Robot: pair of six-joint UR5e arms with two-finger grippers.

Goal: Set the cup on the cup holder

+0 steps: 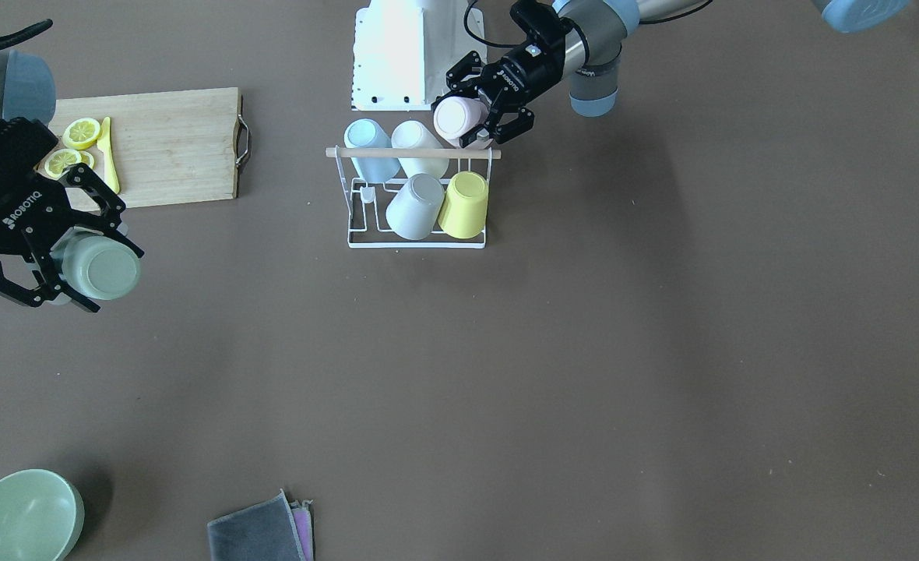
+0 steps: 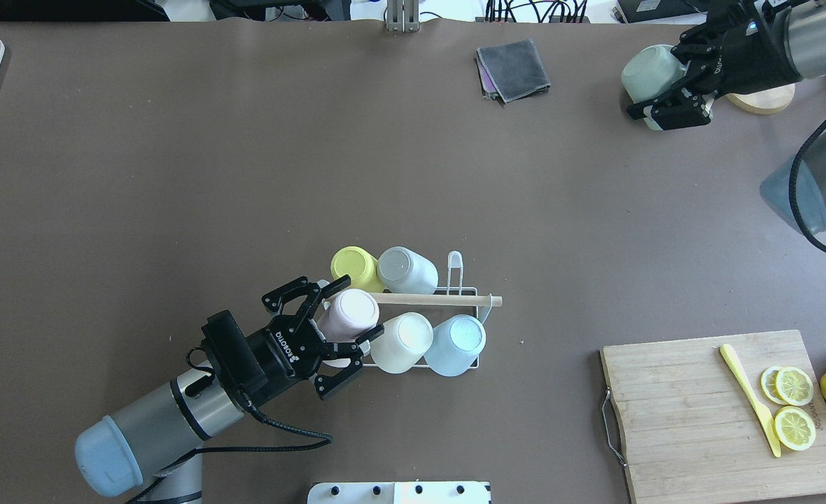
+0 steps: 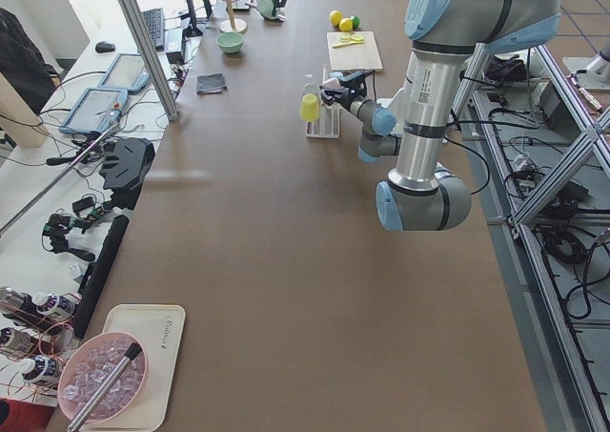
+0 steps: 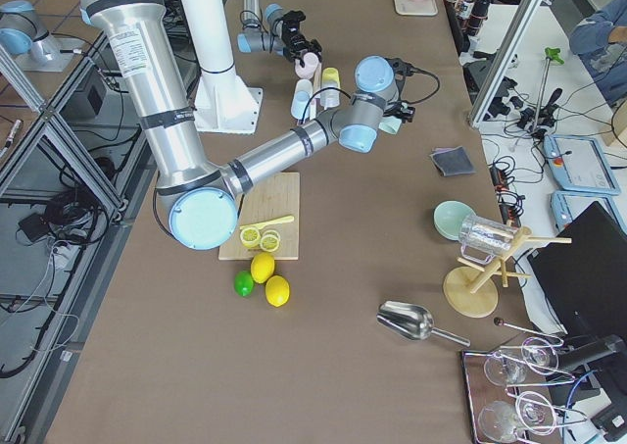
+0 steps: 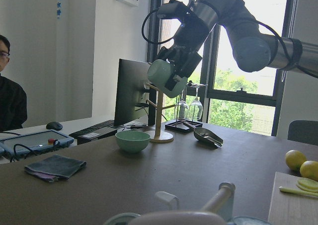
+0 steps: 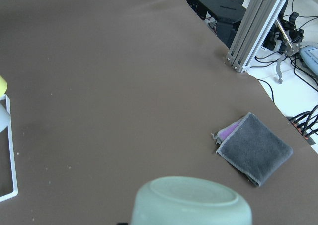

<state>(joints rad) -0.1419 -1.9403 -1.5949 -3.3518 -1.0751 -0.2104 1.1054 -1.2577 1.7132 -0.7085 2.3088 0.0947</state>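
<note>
The cup holder [image 2: 441, 299] is a white wire rack with a wooden rod across its top, and it stands at mid-table near my base. It carries a yellow cup [image 2: 353, 268], a grey cup [image 2: 406, 269], a white cup [image 2: 402, 341] and a blue cup [image 2: 458, 343]. My left gripper [image 2: 357, 311] is opening around a pink cup [image 2: 346, 315], tilted at the rack's left end beside the white cup. It also shows in the front view [image 1: 458, 117]. My right gripper [image 2: 654, 84] is shut on a pale green cup [image 2: 647, 73], held above the far right of the table.
A wooden cutting board [image 2: 686, 420] with lemon slices and a yellow knife lies at the near right. A grey cloth [image 2: 514, 66] lies at the far edge, and a green bowl [image 1: 19, 514] sits near it. One rack prong [image 2: 455, 262] stands bare.
</note>
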